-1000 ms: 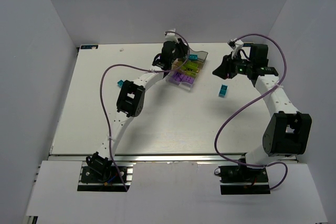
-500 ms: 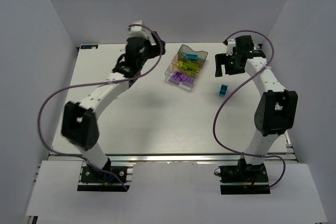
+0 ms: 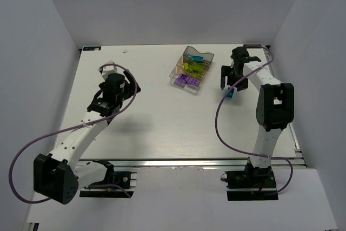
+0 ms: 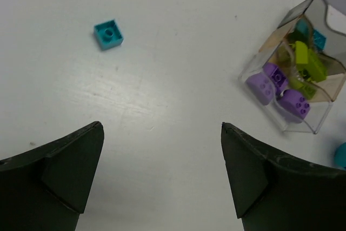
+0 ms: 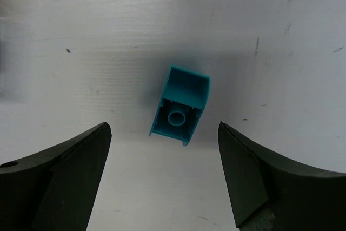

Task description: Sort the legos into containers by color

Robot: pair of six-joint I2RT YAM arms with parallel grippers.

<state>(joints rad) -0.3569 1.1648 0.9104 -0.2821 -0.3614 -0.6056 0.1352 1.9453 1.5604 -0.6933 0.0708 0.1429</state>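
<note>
**Right wrist view: teal brick upside down between wide fingers**

- The right fingers [image 5: 70, 171] stand wide apart and hold nothing. The teal brick [image 5: 181, 113] lies on the desk [image 3: 162, 123] between them, touching neither.
- The brick is upside down, with its hollow underside and inner tube facing the lens. It sits slightly skewed to the line between the fingers.
- Handling, my guess: hard, smooth plastic, very light and stiff. It won't crush, but it is slick enough to squirt out or spin if pinched off-centre.
- Where to hold: across the two flat outer walls, low and near mid-length. I'd avoid the open mouth and the studded face. I'd square the wrist to the skew first, or the brick twists as the fingers meet it.
- The left fingers [image 4: 65, 166] are also spread wide and empty. A second teal brick [image 4: 108, 34] sits flat with its hollow underside up, well ahead of them and well apart from the tray [image 4: 275, 36].
- That one is low and squat, so I'd pinch opposite side walls, coming straight down.
- The tray stands at the far side of the desk between the arms. It holds purple bricks [image 4: 275, 87] in the near compartment and lime bricks [image 4: 305, 66] in the middle. Something teal shows in the far one.
- The tray looks thin, clear and light. I expect a nudge would slide it, so I'd release from above.
</note>
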